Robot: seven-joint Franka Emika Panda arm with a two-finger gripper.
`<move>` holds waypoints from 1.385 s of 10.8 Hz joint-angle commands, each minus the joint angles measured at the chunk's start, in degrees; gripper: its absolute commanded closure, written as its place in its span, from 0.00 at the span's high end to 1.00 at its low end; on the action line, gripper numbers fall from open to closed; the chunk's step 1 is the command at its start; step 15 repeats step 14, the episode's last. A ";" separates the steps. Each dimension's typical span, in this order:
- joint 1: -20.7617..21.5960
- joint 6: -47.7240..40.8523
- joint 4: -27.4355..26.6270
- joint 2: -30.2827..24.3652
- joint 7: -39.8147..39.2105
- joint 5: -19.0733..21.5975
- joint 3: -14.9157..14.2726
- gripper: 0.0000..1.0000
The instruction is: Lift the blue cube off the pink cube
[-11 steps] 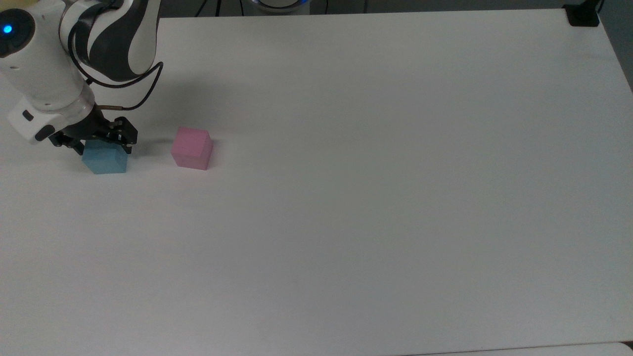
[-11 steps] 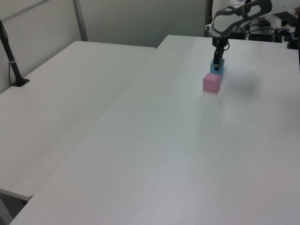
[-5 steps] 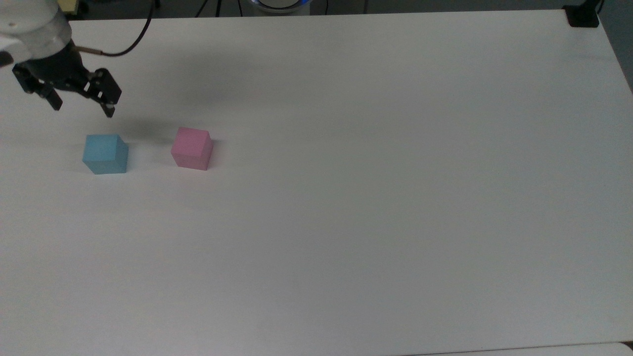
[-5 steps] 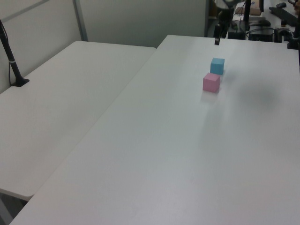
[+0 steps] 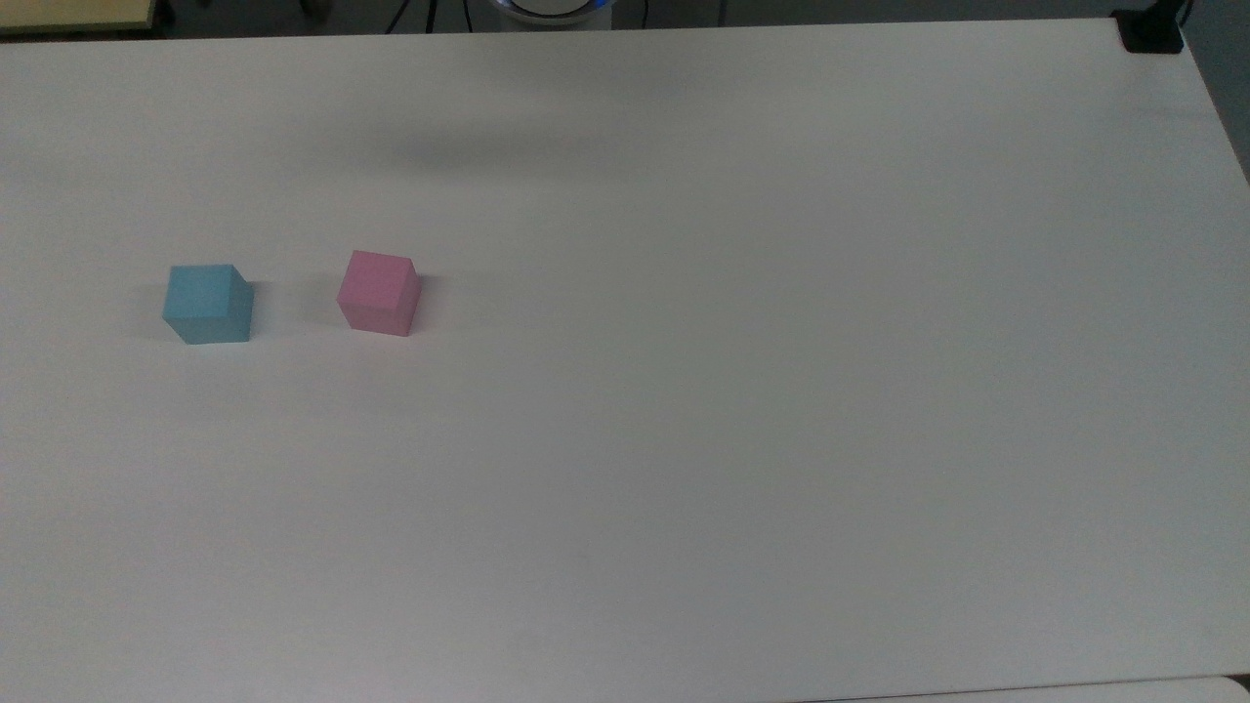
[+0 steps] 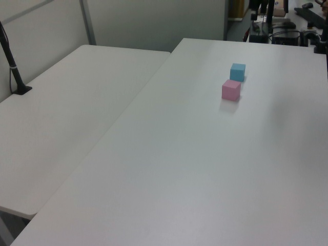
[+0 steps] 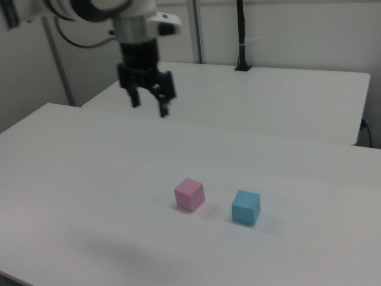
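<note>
The blue cube rests on the white table, apart from the pink cube, which sits to its right in the top view. A bare gap of table separates them. In the right view my gripper hangs high above the table, up and to the left of the pink cube, open with nothing between its black fingers.
The white table spreads wide to the top view's right. A black camera mount sits at its far right corner. A second white table with a black pole stands beside it.
The gripper has let go of the blue cube, risen and left the top view. Both cubes have stayed where they were.
</note>
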 commanded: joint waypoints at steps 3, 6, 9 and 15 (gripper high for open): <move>17.38 -1.21 -5.06 -6.31 2.76 -0.47 -10.81 1.00; 17.57 2.68 -7.00 -5.43 -2.27 -2.41 -10.64 1.00; 16.17 2.59 -6.73 -5.34 -2.35 -2.32 -8.81 1.00; 11.32 2.50 -6.91 -5.69 -2.00 -2.15 -3.08 1.00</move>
